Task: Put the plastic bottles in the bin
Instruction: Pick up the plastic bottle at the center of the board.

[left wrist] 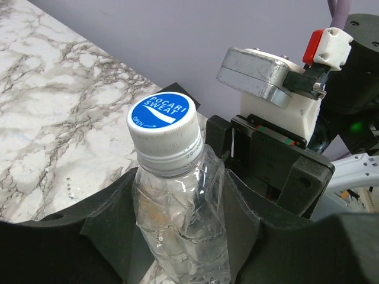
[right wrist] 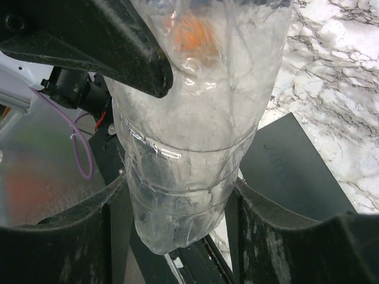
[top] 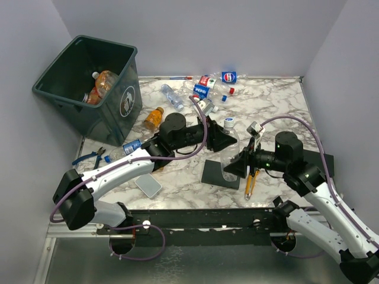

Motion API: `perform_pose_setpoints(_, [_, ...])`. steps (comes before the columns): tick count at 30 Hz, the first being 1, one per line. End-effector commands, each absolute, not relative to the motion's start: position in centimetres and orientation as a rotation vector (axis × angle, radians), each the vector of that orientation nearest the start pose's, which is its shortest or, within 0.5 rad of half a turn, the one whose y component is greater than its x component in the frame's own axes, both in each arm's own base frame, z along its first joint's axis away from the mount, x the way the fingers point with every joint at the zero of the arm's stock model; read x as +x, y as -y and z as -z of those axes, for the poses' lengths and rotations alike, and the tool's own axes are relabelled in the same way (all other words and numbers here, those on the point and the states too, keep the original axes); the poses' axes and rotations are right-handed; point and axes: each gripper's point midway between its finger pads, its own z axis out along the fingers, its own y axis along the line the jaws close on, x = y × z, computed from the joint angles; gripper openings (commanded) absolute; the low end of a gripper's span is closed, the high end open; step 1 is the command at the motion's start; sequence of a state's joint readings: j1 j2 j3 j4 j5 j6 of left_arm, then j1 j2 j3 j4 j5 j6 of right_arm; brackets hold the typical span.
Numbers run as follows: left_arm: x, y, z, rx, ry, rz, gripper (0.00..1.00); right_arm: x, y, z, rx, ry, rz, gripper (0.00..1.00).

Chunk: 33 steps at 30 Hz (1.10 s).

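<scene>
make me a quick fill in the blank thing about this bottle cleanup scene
1. The blue cap on the clear bottle reads Pocari ____.
2. The left gripper and the right gripper are both shut on the same clear ____.
3. In the top view, the bin sits in the far ____ corner.
4. The tinted bottle lying inside the bin is ____ in colour.

Missing words: Sweat; bottle; left; orange
</scene>
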State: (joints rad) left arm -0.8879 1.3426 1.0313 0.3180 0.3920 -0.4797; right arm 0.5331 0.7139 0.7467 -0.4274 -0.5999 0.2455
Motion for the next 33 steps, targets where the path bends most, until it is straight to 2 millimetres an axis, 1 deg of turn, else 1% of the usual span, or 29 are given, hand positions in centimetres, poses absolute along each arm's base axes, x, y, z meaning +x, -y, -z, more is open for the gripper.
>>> perform_pose_setpoints(1, [19.0,39.3,-31.7,0.737,-1.549,1.441,0.21,15.5,-23.0,-26.6,-0.753,-1.778,-1.153,0.14])
perform_pose_setpoints(3, [19.2,38.8,-32.0,0.715,-1.531,1.429,0.14,15.6,-23.1,-26.9,-0.736,-1.767,-1.161,0.41])
perform_pose_setpoints(4, [19.4,38.6,-32.2,0.698,-1.523,1.426,0.11,15.7,-23.1,-26.9,-0.728,-1.763,-1.160,0.50])
perform_pose_setpoints(6, [20.0,37.8,-32.9,0.650,-1.505,1.419,0.08,15.9,-23.0,-26.9,-0.706,-1.765,-1.155,0.62])
perform_pose_setpoints(8, [21.2,36.6,-33.7,0.563,-1.491,1.414,0.05,16.3,-22.8,-26.6,-0.673,-1.779,-1.140,0.68])
perform_pose_setpoints(11, [22.1,35.1,-35.1,0.438,-1.447,1.445,0.01,16.9,-22.8,-26.0,-0.588,-1.774,-1.155,0.73])
perform_pose_setpoints(14, [22.0,34.7,-35.8,0.396,-1.426,1.488,0.00,17.3,-23.1,-26.2,-0.495,-1.721,-1.209,0.77])
perform_pose_setpoints(15, [21.8,34.7,-35.9,0.395,-1.426,1.504,0.00,17.6,-23.2,-26.9,-0.474,-1.675,-1.224,0.79])
perform_pose_setpoints(18, [21.6,34.8,-35.8,0.387,-1.430,1.529,0.00,18.1,-23.5,-28.0,-0.437,-1.612,-1.258,0.98])
perform_pose_setpoints(19, [21.5,34.7,-35.8,0.389,-1.425,1.534,0.00,18.3,-23.7,-28.1,-0.439,-1.608,-1.267,1.00])
perform_pose_setpoints(23, [21.1,34.5,-36.1,0.402,-1.401,1.539,0.00,18.5,-24.9,-28.6,-0.468,-1.604,-1.330,1.00])
perform_pose_setpoints(24, [21.0,34.5,-36.2,0.404,-1.397,1.541,0.00,18.5,-25.1,-28.7,-0.470,-1.600,-1.346,0.99])
perform_pose_setpoints(25, [21.0,34.5,-36.2,0.402,-1.397,1.543,0.00,18.5,-25.2,-28.8,-0.472,-1.598,-1.354,0.96])
perform_pose_setpoints(28, [21.1,34.4,-36.3,0.388,-1.398,1.546,0.00,18.7,-25.3,-28.7,-0.480,-1.607,-1.352,0.78])
perform_pose_setpoints(30, [21.1,34.4,-36.3,0.381,-1.402,1.548,0.00,18.7,-25.4,-28.3,-0.489,-1.627,-1.347,0.59])
perform_pose_setpoints(31, [21.2,34.4,-36.3,0.376,-1.403,1.549,0.05,18.7,-25.4,-28.2,-0.493,-1.632,-1.342,0.50])
perform_pose_setpoints(32, [21.2,34.4,-36.3,0.372,-1.404,1.550,0.16,18.7,-25.3,-28.1,-0.496,-1.633,-1.336,0.44])
perform_pose_setpoints(33, [21.2,34.3,-36.4,0.369,-1.400,1.549,0.40,18.7,-25.3,-28.2,-0.498,-1.631,-1.328,0.39])
